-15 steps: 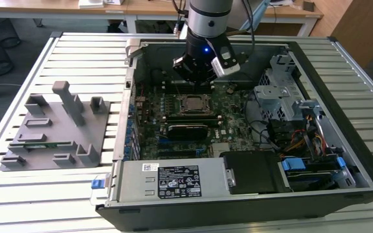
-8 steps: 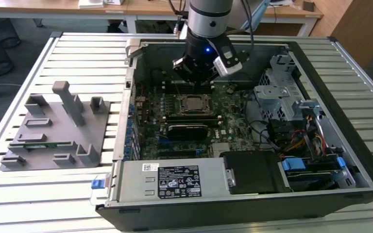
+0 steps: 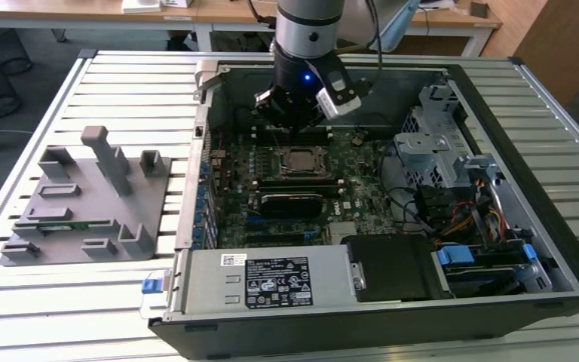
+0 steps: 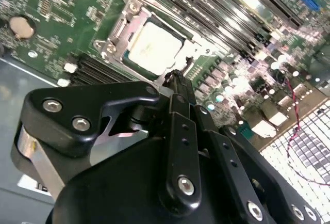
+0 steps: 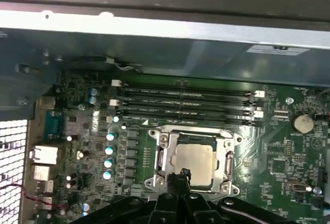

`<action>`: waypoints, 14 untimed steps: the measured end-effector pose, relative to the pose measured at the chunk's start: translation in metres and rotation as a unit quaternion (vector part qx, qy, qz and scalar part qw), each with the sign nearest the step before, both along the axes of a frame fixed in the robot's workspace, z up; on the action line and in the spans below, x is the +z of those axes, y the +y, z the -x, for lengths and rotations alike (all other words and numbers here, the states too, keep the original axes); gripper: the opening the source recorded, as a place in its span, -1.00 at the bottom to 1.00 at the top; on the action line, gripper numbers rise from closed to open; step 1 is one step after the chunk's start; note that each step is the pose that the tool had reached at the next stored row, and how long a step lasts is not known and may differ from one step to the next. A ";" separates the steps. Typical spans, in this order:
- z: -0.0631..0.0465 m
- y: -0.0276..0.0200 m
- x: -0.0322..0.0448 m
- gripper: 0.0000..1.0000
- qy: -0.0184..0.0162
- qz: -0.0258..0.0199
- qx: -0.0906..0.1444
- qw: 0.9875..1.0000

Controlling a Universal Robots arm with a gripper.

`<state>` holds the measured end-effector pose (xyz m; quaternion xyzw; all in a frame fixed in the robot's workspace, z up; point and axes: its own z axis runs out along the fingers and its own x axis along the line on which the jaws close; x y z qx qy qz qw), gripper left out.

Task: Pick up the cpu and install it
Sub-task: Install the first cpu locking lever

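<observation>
One cpu (image 5: 194,163) seated in socket frame (image 5: 226,158); no legible writing.

Arm upright, wrist down; gripper (image 3: 292,130) fingertips (image 5: 179,175) pressed together — empty

Open air lies above the square silver-topped cpu (image 3: 298,161) in its metal socket frame (image 5: 195,158), at the exterior view's centre. The case's grey steel walls (image 3: 390,72) and the upper-right drive cage (image 3: 433,143) hem it in.
</observation>
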<state>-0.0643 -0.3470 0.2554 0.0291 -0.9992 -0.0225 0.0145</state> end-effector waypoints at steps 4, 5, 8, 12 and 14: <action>0.008 0.0000 -0.0001 -0.79 0.000 0.000 0.002 1.000; 0.009 0.0000 -0.0001 -0.79 0.000 0.000 0.003 1.000; 0.019 0.0004 -0.0001 -0.79 -0.001 0.000 0.004 1.000; 0.027 0.0024 -0.0001 -0.79 -0.002 0.000 0.004 1.000; 0.031 0.0028 -0.0001 -0.79 -0.002 0.000 0.004 1.000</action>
